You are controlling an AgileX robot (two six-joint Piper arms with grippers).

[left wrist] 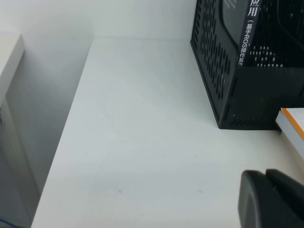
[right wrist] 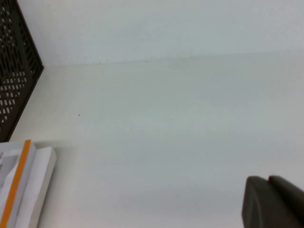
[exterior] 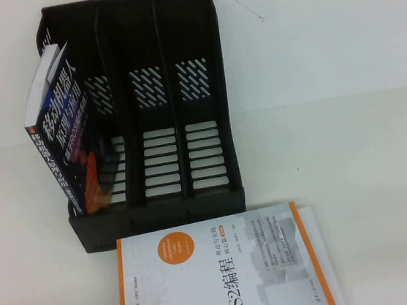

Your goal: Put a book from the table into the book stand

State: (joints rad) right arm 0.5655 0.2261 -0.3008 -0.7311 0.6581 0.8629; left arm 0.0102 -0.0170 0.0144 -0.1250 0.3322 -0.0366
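The dark navy book (exterior: 65,135) with white Chinese title stands leaning in the leftmost slot of the black book stand (exterior: 195,205) at the back of the white table (exterior: 350,150). Its spine also shows in the left wrist view (left wrist: 248,33), inside the stand (left wrist: 213,61). My left gripper (left wrist: 266,175) is shut and empty, low over bare table to the left of the stand. My right gripper (right wrist: 268,180) is shut and empty over bare table to the right of the stand (right wrist: 14,80). Neither gripper shows in the high view.
A white-and-orange "ROS2" book (exterior: 225,275) lies flat in front of the stand; its corner shows in the left wrist view (left wrist: 292,126) and the right wrist view (right wrist: 21,180). A white wall runs behind the table.
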